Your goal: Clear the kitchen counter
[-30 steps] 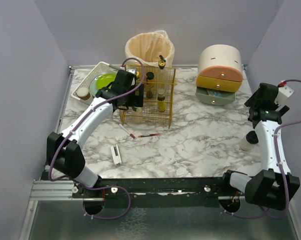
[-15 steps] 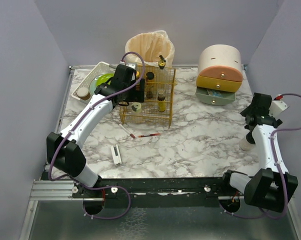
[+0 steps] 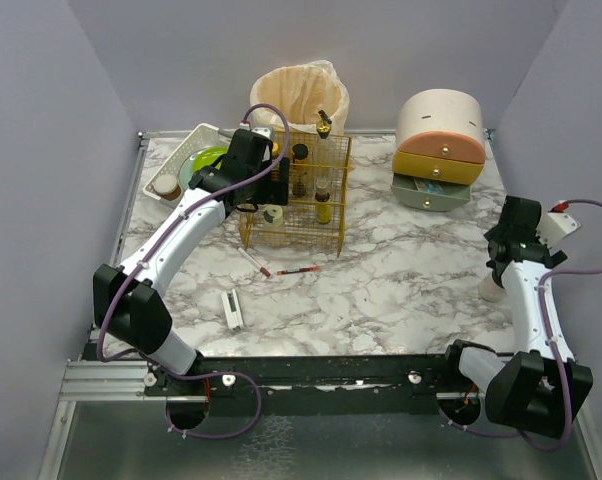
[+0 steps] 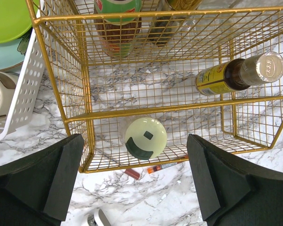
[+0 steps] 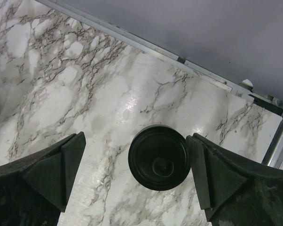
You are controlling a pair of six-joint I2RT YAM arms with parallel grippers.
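The marble kitchen counter [image 3: 381,285] holds a gold wire rack [image 3: 333,190]. My left gripper [image 3: 262,203] hovers open above the rack's near left corner. In the left wrist view the gripper [image 4: 135,157] is empty, and a bottle with a pale green cap [image 4: 145,137] stands in the rack below it. My right gripper [image 3: 503,268] is open over a black-lidded jar [image 3: 492,288] at the counter's right edge. In the right wrist view the jar's lid [image 5: 159,157] lies between the spread fingers of the gripper [image 5: 134,162], with the right finger close to it.
An orange pen [image 3: 298,270], a red-tipped stick [image 3: 253,262] and a small white device [image 3: 232,309] lie on the counter. A white dish tray [image 3: 177,161] with a green plate [image 3: 209,160] sits far left. A lined bin [image 3: 299,95] and a drawer unit [image 3: 439,150] stand at the back.
My left gripper has risen slightly above the rack's near corner, where the pale-capped bottle stands. My right gripper has moved nearer and down over the black-lidded jar.
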